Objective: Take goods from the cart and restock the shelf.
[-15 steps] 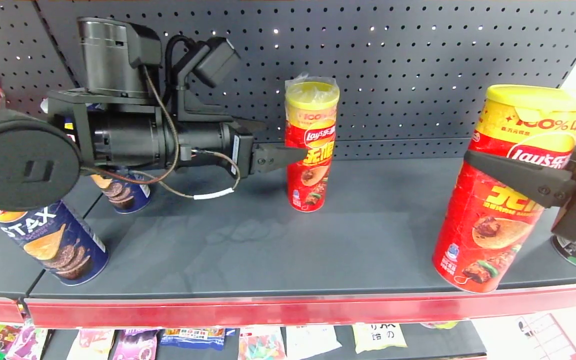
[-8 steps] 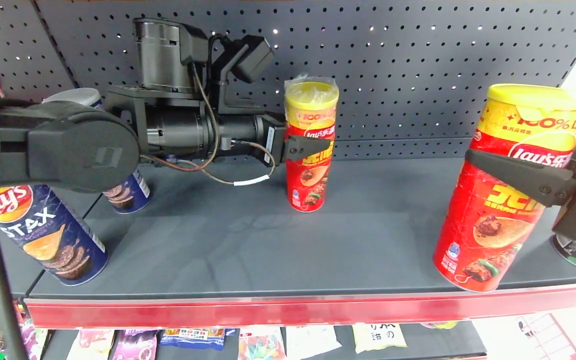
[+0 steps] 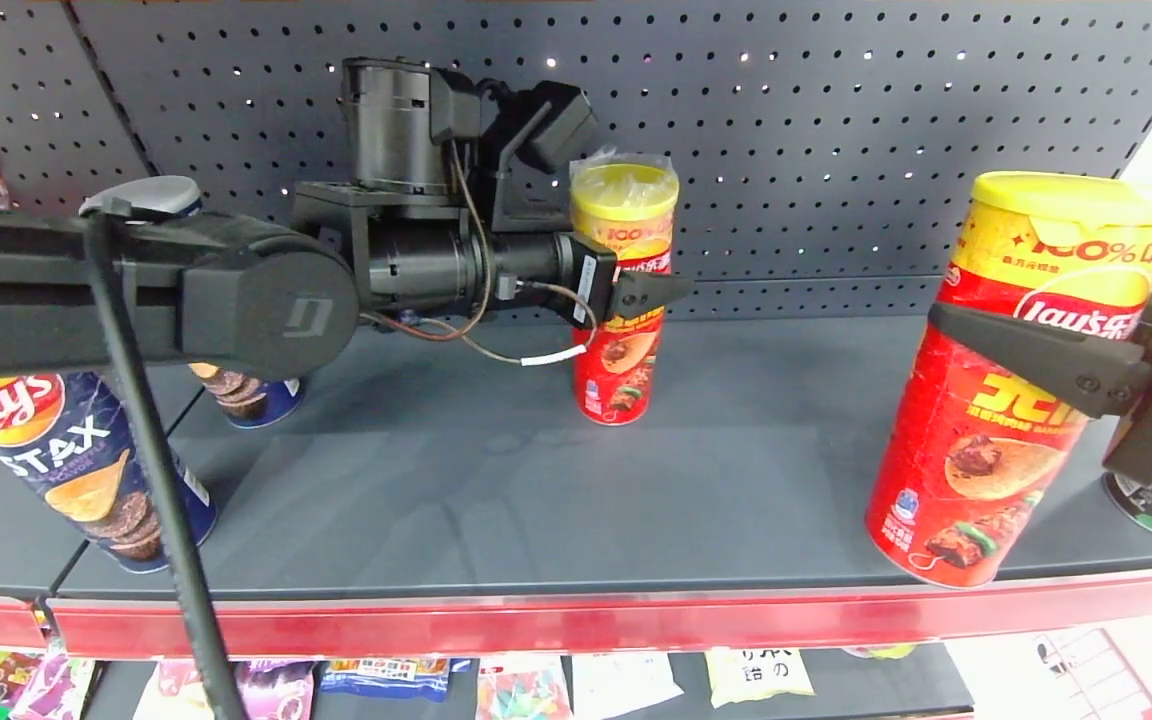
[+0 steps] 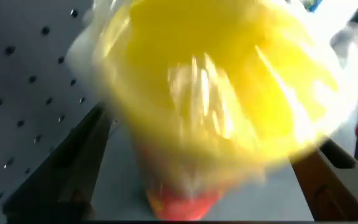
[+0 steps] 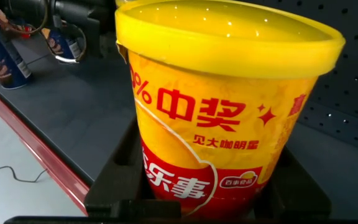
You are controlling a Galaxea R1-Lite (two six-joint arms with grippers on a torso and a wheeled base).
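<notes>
Left gripper (image 4: 197, 177): fingers spread, straddling the far can (image 3: 618, 375); we cannot tell contact.
Right gripper (image 5: 207, 186): pinches the near can (image 3: 996, 470).
Cans: both upright, far one centre-back on the grey shelf (image 3: 496, 500), near one at its right front edge.
Build: red cylinders, yellow plastic lids.

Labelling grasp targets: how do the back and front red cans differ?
Back can stands by the pegboard; front can sits at the shelf edge. Back can's lid wears loose film; front can's is bare. Left claw flanks back can; right claw grips front can. Both: red body, yellow lid.
</notes>
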